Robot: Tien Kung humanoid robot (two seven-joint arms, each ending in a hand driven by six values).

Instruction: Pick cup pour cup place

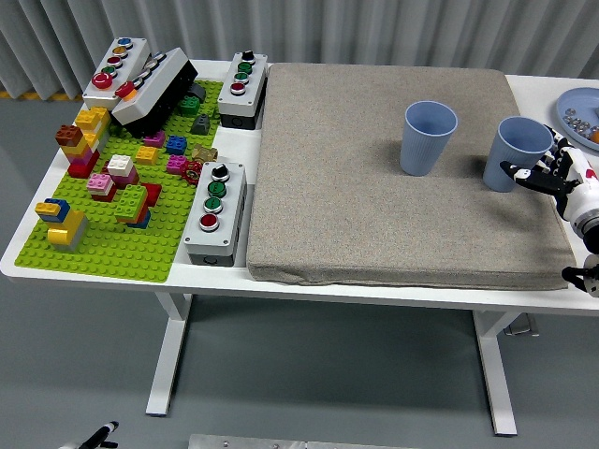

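Two blue cups stand upright on the grey mat (374,187). One cup (428,138) is near the mat's middle right; the other cup (515,152) is close to the mat's right edge. My right hand (543,170) reaches in from the right edge and sits right beside this second cup, at its lower right. The black fingers (520,172) are spread around the cup's side and touch or nearly touch it without a closed grasp. The left hand's fingertips just show at the bottom left of the head view.
A blue plate (578,114) with small items sits at the far right edge. Left of the mat are a green baseplate (112,248) with several bricks and grey button boxes (215,208), (243,86), (117,73).
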